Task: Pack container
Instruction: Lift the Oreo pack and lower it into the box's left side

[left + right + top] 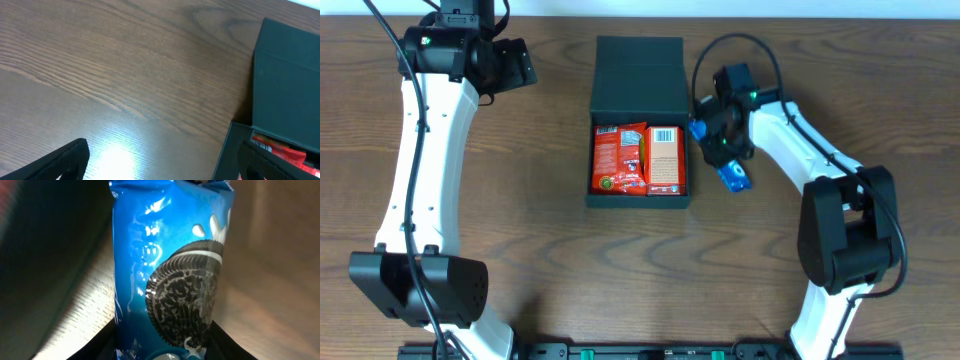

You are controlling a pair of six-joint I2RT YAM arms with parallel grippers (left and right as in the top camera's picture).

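The shallow black box is laid open, red packets inside. A blue cookie packet seems clasped by the right gripper — the left gripper is spread wide.

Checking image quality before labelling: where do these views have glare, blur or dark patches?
Left wrist: white glare patch on the wooden table, otherwise sharp. Right wrist: the blue cookie packet fills the frame with shiny streaks on its wrapper; surroundings blurred, dark at left. Overhead: even light, crisp, black container clearly outlined.
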